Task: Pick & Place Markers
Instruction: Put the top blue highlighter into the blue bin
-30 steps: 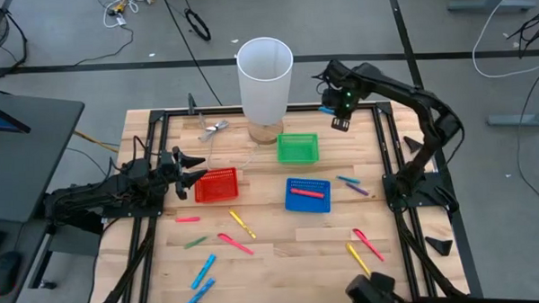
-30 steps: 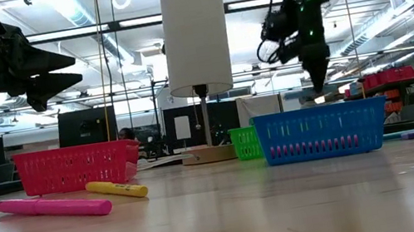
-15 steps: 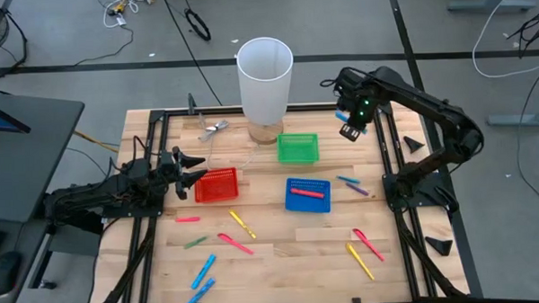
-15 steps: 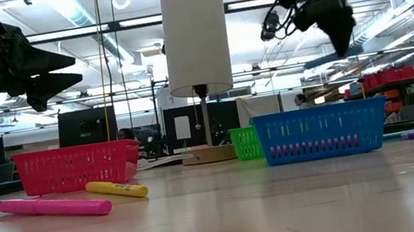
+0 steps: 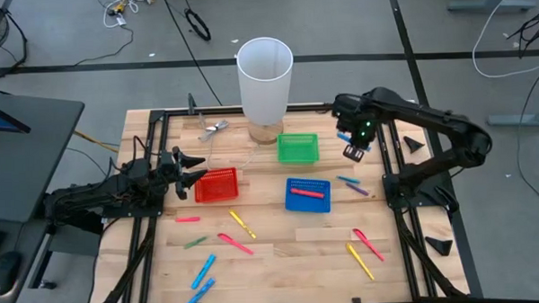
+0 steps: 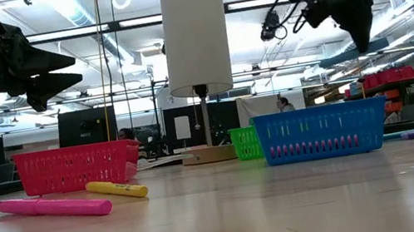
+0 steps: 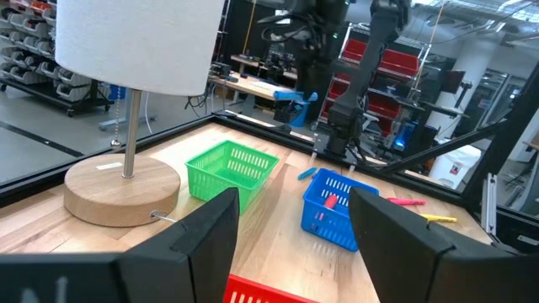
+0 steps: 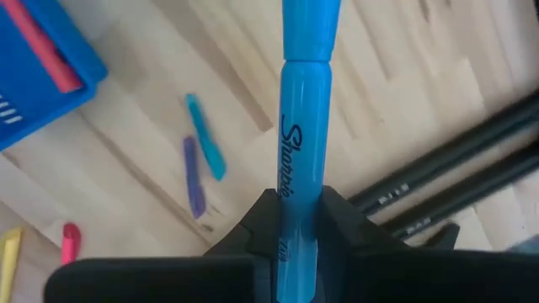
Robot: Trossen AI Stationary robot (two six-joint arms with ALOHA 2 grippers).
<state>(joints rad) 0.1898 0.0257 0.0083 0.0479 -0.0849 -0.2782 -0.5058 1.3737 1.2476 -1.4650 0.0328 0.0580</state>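
The right claw point(image 8: 299, 220) pinches a blue marker point(image 8: 305, 126) tight, high above the counter point(image 5: 282, 254), so it can carry it. The left claw point(image 5: 191, 169) waits open.

One camera looks straight down on the whole surface point(image 5: 282, 250); another sits level at its edge, facing the room. Both wrist cameras look closely past their hands. All show the blue basket point(image 5: 307, 194).

Markers: one light blue marker point(image 8: 305, 126) clamped upright-lengthwise in the right gripper point(image 8: 295, 220) above the table beside the blue basket point(image 5: 307, 194), one red marker point(image 5: 308, 192) lying inside that basket, remaining markers point(image 5: 235, 244) scattered flat in front of and beside it.
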